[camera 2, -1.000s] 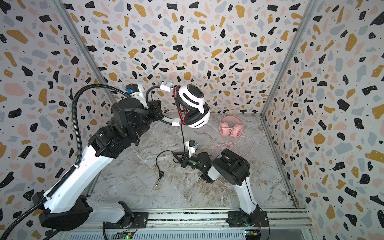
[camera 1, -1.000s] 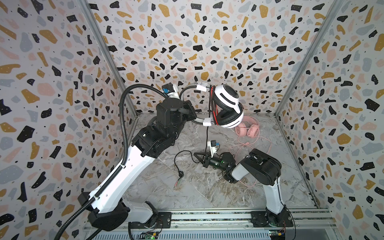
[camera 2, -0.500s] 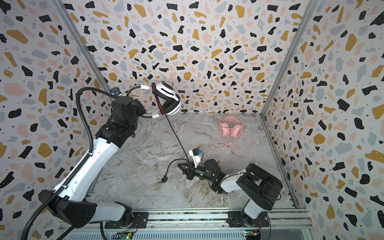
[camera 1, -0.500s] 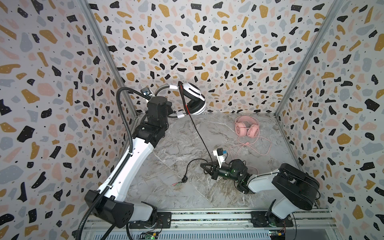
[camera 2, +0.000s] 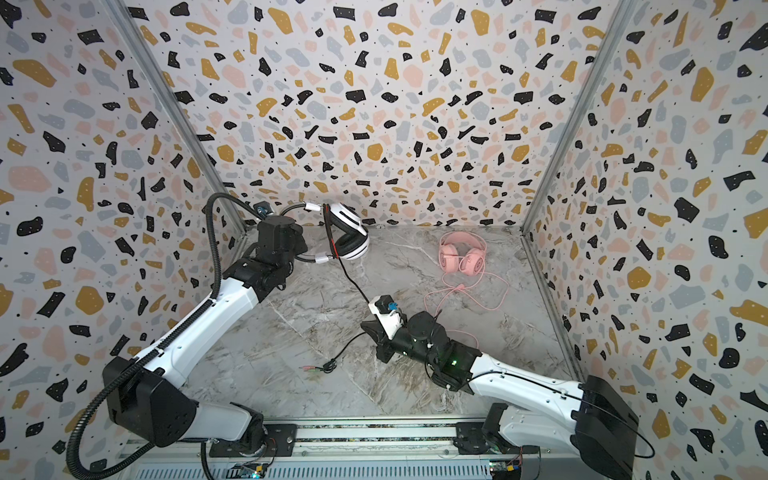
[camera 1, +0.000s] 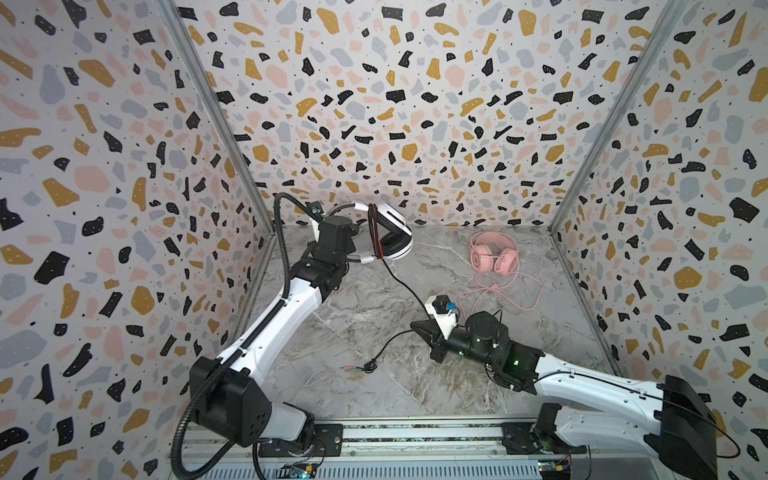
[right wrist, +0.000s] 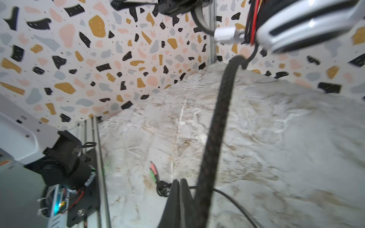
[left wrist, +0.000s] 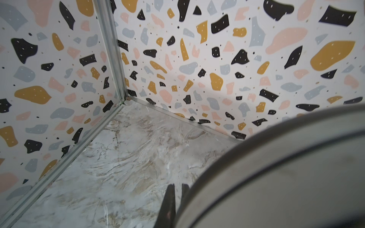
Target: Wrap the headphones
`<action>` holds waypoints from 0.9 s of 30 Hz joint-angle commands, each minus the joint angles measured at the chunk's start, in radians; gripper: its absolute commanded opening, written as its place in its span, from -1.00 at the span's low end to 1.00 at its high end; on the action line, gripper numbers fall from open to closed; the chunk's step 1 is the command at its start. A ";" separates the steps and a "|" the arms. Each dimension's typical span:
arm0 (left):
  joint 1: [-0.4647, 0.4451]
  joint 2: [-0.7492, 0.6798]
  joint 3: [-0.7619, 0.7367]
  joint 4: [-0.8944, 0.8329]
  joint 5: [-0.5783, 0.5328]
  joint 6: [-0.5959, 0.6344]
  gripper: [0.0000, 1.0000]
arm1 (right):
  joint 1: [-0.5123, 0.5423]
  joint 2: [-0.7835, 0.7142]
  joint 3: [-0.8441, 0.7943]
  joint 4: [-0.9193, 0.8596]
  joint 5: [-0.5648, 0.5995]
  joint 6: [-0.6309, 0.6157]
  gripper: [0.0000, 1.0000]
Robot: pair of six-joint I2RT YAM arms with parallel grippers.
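Left gripper [left wrist: 177,185], clamped shut, holds the white headset [camera 1: 395,237] aloft at the back. Right gripper [right wrist: 179,180] pinches its black cable [camera 1: 405,286] taut, likely for winding. Pink headset [camera 1: 494,257] lies untouched on the table [camera 1: 353,316].

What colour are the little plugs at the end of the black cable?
The plugs are pink and green, clearest in the right wrist view.

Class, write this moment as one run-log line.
left hand: shut on white headset, held aloft | right hand: shut on black cable | pink headset: lying unwrapped
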 commanded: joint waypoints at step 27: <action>-0.119 0.011 -0.117 -0.095 0.697 0.507 -1.00 | -0.407 0.158 0.274 -0.250 -0.055 -0.113 -0.94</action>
